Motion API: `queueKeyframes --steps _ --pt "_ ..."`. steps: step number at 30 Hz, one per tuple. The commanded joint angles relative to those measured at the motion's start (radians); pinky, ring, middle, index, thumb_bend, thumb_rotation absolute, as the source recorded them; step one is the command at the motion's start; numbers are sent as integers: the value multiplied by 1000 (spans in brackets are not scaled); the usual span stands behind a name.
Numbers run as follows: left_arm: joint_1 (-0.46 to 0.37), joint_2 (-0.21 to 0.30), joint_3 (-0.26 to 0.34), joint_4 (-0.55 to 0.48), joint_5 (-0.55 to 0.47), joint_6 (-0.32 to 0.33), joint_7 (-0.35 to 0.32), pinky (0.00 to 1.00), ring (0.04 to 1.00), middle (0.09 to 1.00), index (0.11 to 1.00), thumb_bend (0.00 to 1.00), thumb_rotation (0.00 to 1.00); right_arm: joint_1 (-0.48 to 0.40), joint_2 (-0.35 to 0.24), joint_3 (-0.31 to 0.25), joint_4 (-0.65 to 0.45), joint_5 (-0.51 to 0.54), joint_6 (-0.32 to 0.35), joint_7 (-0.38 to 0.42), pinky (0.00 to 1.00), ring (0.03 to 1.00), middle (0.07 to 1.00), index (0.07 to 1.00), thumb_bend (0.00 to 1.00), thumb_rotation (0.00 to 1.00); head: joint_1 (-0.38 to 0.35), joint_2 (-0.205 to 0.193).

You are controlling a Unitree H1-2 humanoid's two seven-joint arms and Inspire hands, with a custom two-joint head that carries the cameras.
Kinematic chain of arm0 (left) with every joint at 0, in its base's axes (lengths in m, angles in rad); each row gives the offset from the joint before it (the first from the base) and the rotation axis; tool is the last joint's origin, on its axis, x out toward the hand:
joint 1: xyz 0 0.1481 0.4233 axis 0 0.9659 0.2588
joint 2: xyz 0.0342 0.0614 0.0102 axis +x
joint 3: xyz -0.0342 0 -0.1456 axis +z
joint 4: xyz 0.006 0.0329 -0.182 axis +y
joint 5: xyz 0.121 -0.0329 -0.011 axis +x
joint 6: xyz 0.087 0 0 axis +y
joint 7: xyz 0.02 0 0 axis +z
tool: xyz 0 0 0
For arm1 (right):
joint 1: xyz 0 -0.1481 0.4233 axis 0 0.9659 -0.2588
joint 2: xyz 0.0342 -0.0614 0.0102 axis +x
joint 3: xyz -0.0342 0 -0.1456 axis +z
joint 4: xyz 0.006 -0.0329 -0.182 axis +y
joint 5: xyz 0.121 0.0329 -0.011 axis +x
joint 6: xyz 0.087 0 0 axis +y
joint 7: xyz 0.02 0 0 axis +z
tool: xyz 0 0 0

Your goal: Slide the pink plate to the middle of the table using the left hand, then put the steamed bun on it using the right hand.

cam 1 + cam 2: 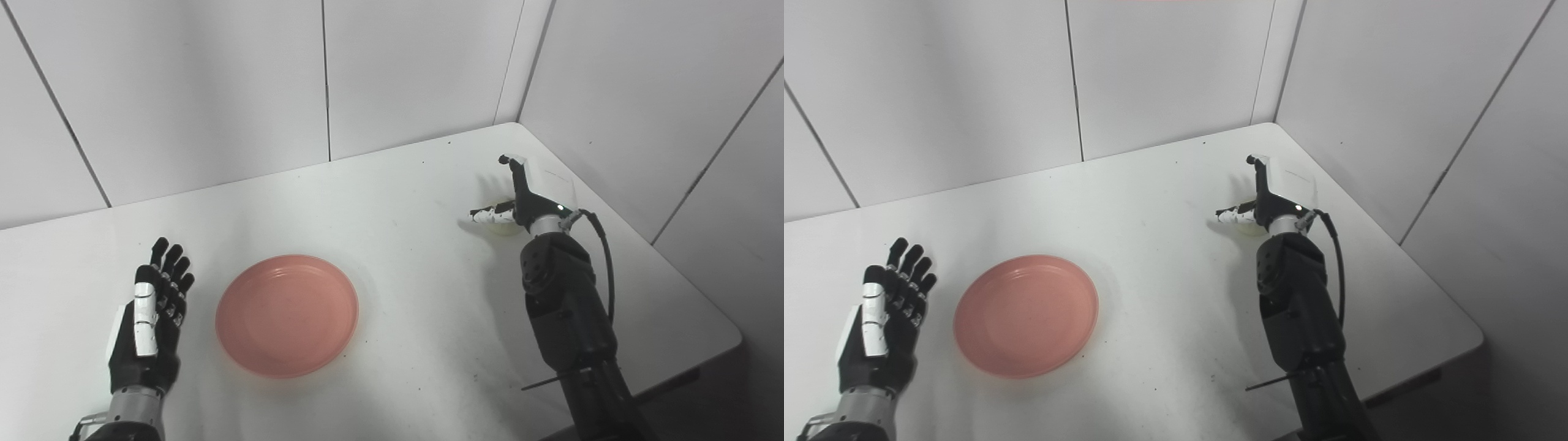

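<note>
White table (392,202), set into a corner of white wall panels (245,79). Pink plate (286,315) lies flat and bare, nearer the front edge than the back, left of the table's centre.

Left hand (149,321) rests near the front-left edge, just beside the plate's left rim but apart from it. Fingers straight and spread, holding nothing.

Right hand (525,195) sits toward the back-right corner, well apart from the plate. Its fingers stand up and its thumb (490,214) points left. A pale rounded thing, apparently the steamed bun (503,229), shows just under the thumb, mostly hidden by the hand. Cannot tell whether the hand touches or grips it. Black cable (603,257) loops off the right wrist.
</note>
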Motion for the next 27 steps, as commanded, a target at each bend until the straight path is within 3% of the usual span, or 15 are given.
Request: queueKeyframes --steps 1,4,5,6,10,15,17,19,21,27 --pt "24 7 3 1 -10 -11 -15 1000 1000 1000 1000 612 1000 -25 -15 -20 -22 -21 -8 2 952 909 869 811 791 280 2 2" --pt "26 6 2 -6 -10 -2 -13 1000 1000 1000 1000 631 1000 -27 -8 -34 -12 -47 -8 24 935 902 863 807 801 265 3 2" --pt "28 6 0 -15 -7 4 -13 1000 1000 1000 1000 633 1000 -32 -3 -41 -3 -72 -8 38 891 884 855 802 802 261 3 4" --pt "29 6 -2 -21 -5 7 -12 1000 1000 1000 1000 630 1000 -36 2 -46 3 -90 -8 47 780 842 836 788 801 252 3 4" --pt "30 7 -5 -29 -5 19 -12 1000 1000 1000 1000 644 1000 -48 11 -71 40 -111 -8 73 644 785 807 769 796 219 5 6" --pt "32 7 -6 -34 -1 15 -8 1000 1000 1000 1000 630 1000 -54 12 -79 83 -106 -8 75 614 760 796 759 793 211 9 10" --pt "34 6 -7 -40 -4 23 -10 1000 1000 1000 1000 631 1000 -56 14 -83 95 -98 -8 66 532 695 753 758 790 203 10 10" --pt "37 8 -7 -40 -5 25 -12 1000 1000 1000 1000 630 1000 -58 15 -87 109 -67 -7 50 347 475 596 759 782 140 11 11" --pt "39 8 -7 -41 -2 20 -10 1000 1000 1000 1000 630 1000 -59 16 -91 116 -37 -7 40 254 353 504 770 612 29 12 13" --pt "47 3 -13 -74 1 44 -6 1000 1000 1000 1000 633 1000 -54 26 -92 124 49 -8 -63 191 286 474 697 564 0 23 15"
